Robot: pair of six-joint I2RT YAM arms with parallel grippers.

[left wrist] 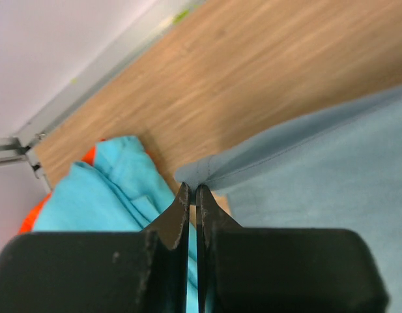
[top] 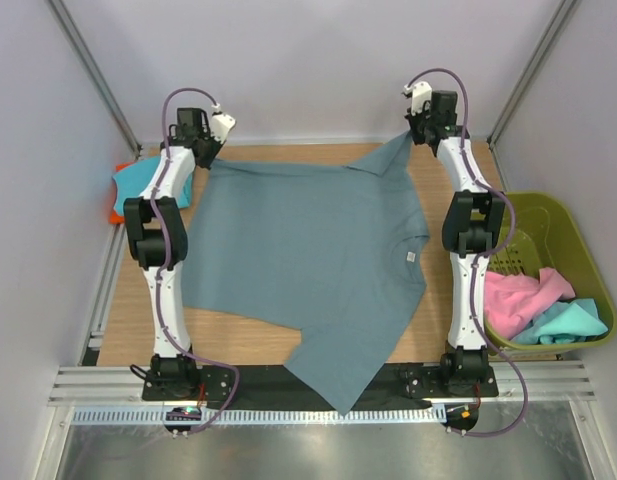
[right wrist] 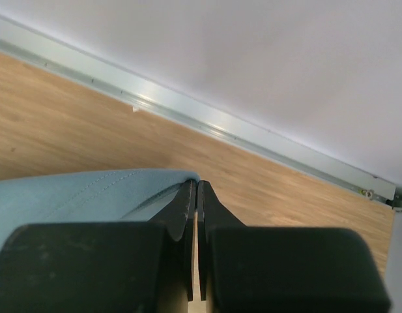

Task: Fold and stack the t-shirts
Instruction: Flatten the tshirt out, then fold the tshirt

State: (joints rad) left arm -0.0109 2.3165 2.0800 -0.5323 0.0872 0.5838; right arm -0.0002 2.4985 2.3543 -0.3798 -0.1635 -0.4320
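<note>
Left arm (top: 171, 172) and right arm (top: 458, 170): white links, black joint housings (top: 146, 232), purple cable (top: 443, 70) looped over each wrist at 12 o'clock, black base plates (top: 183, 380) at 6 o'clock. Left claw (left wrist: 193, 190), right claw (right wrist: 195, 186): matte black, wedge-tipped.

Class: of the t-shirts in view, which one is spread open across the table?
The slate blue-grey t-shirt; the turquoise t-shirt at the table's left edge lies folded and the pink t-shirt in the basket lies bunched up.
</note>
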